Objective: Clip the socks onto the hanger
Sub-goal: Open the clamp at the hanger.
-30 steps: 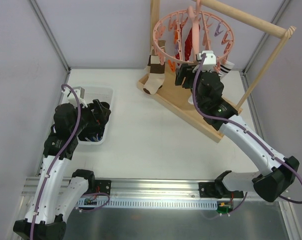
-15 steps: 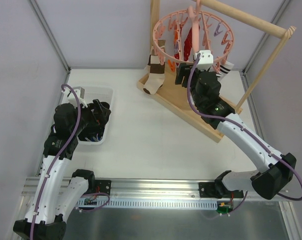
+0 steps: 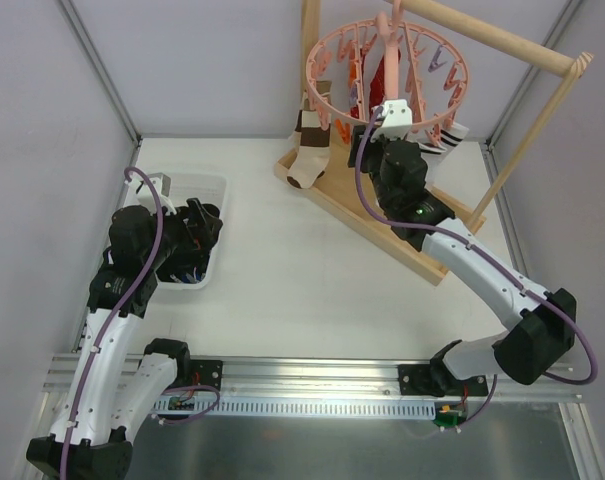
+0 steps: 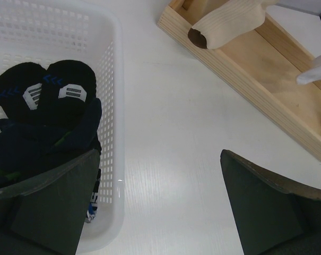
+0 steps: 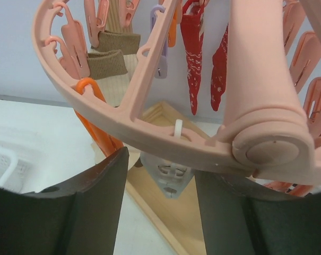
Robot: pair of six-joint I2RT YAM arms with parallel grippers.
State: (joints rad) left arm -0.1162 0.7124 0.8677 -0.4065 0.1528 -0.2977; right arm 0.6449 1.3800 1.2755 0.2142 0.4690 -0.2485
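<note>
right gripper (image 5: 161,170) sits under the hanger (image 5: 149,133) rim, jaws apart around a pale clip (image 5: 168,178), gripping nothing; probably lined up to squeeze it open. left gripper (image 4: 157,159) is wide open and empty over the basket (image 4: 115,79) holding the socks (image 4: 49,133). vs 1 s ago: right arm shifted left along the rim, left arm unchanged.

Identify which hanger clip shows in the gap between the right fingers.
The pale grey clip, hung below the hanger rim; the orange clip sits off to one side, the pink clips higher.
</note>
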